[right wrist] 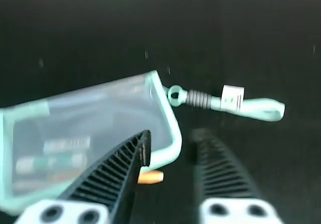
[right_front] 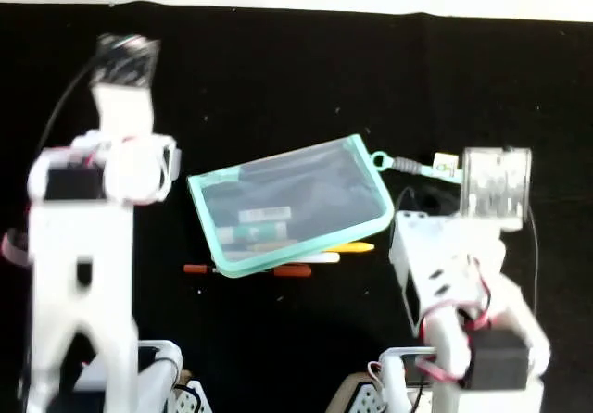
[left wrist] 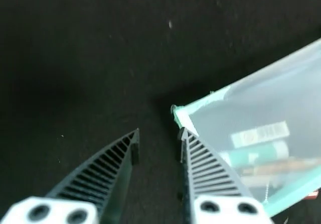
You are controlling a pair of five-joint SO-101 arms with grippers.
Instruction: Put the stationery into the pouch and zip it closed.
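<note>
We are holding our left gripper [left wrist: 159, 136] spread and empty just beside the left corner of the clear pouch [right_front: 292, 205], lying mid-table. Several pens [right_front: 315, 257] are poking out along its near edge. Our right gripper [right wrist: 173, 136], also spread, is hanging over the right corner, near the strap [right_front: 417, 166]. Best, we are judging, to nudge the pens fully in before zipping.

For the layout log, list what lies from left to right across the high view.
Left arm → pouch → right arm. The pens along the pouch's edge and its strap overlap these, so they are left out.
</note>
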